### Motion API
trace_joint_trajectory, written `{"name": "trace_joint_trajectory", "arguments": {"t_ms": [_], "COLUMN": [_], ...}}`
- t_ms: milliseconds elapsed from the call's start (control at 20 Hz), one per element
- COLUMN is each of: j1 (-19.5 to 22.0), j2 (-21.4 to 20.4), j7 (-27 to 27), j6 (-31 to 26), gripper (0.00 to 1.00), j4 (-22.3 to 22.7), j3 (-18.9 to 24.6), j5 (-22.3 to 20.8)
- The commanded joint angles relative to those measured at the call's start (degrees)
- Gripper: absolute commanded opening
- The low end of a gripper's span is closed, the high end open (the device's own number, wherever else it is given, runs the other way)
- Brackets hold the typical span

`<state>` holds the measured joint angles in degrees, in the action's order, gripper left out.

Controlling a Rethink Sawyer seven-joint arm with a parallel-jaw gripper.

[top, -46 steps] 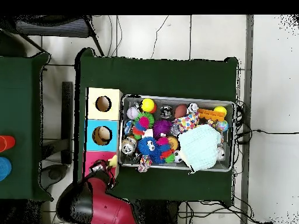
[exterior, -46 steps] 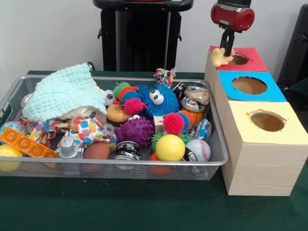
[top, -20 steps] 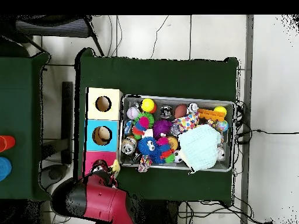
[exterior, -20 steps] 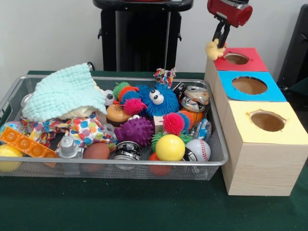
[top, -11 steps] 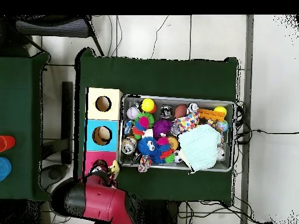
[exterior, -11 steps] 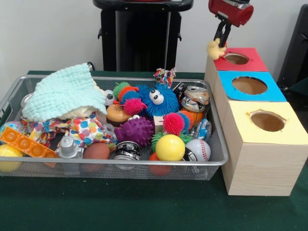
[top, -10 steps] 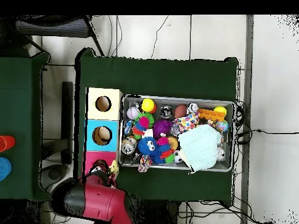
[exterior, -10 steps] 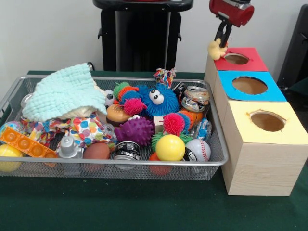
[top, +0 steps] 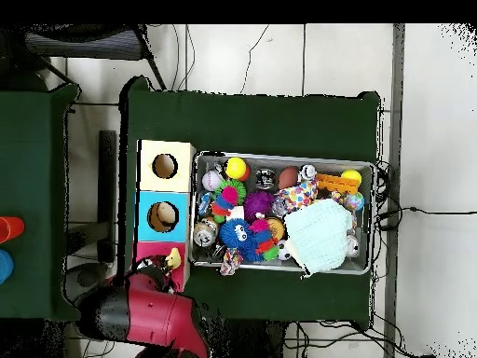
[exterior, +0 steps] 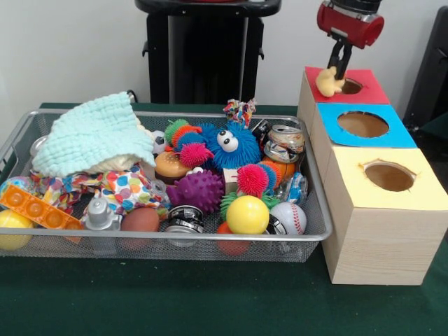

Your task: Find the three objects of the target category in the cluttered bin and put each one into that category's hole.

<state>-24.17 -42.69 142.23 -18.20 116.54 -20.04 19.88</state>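
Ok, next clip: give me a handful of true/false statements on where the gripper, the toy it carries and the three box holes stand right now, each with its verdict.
1. The gripper is shut on a pale yellow soft toy. True.
2. The toy hangs over the blue panel's hole. False: it is at the red panel, by the near-left edge of that panel's hole in the front view.
3. The toy is already down inside the hole. False: it is wholly visible above the panel.
4. The wire mesh bin holds a blue fuzzy toy with big eyes. True.
5. The yellow-panelled box stands farthest from the front camera. False: it is the nearest; the red one is farthest.
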Motion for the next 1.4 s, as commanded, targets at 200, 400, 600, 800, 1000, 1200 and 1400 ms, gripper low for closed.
{"name": "trace_joint_trajectory", "arguments": {"t_ms": [200, 400, 600, 800, 1000, 1200, 1400], "j1": [2.94, 1.6, 1.33, 1.66, 2.09, 2.09, 1.84], "j2": [5.95, 8.38, 8.77, 8.64, 7.78, 5.14, 1.46], "j7": [10.39, 9.45, 9.11, 8.53, 10.2, 10.14, 10.19], "j6": [8.51, 10.58, 9.51, 7.86, 5.84, 1.0, -3.82], "gripper": [0.0, 0.0, 1.0, 1.0, 1.0, 1.0, 1.0], "j4": [-0.47, -2.05, -2.05, -2.14, -1.63, -1.63, -2.06], "j3": [9.36, 7.28, 7.13, 7.9, 8.77, 7.91, 6.44], "j5": [3.44, 1.51, 1.48, 1.64, 3.67, 4.01, 3.8]}}
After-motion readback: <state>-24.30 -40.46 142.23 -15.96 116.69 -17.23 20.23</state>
